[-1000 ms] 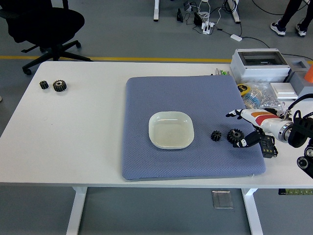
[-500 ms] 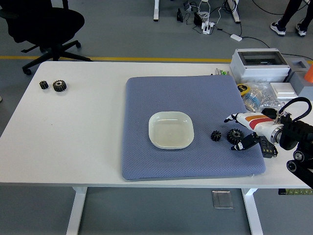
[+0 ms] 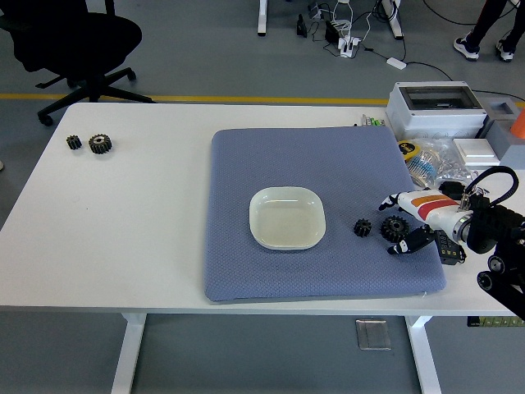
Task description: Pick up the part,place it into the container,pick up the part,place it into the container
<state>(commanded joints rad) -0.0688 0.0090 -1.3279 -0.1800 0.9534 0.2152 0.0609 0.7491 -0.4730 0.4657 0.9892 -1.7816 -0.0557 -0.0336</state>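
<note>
Your right hand (image 3: pixel 399 222) sits over the blue mat's (image 3: pixel 246 172) right edge, thumb and fingers spread wide either side of the larger gear (image 3: pixel 394 227), holding nothing yet. That gear lies flat between them, just left of the palm; the smaller gear (image 3: pixel 362 227) lies just beside it, toward the white dish (image 3: pixel 287 217) at the mat's centre. The left arm is out of view, so the right one does the work. Nothing stands between gear and dish except the small gear. Two spare gears (image 3: pixel 90 143) rest near the table's (image 3: pixel 123 230) far left corner; boxes and clutter (image 3: pixel 439 131) crowd the far right corner.
</note>
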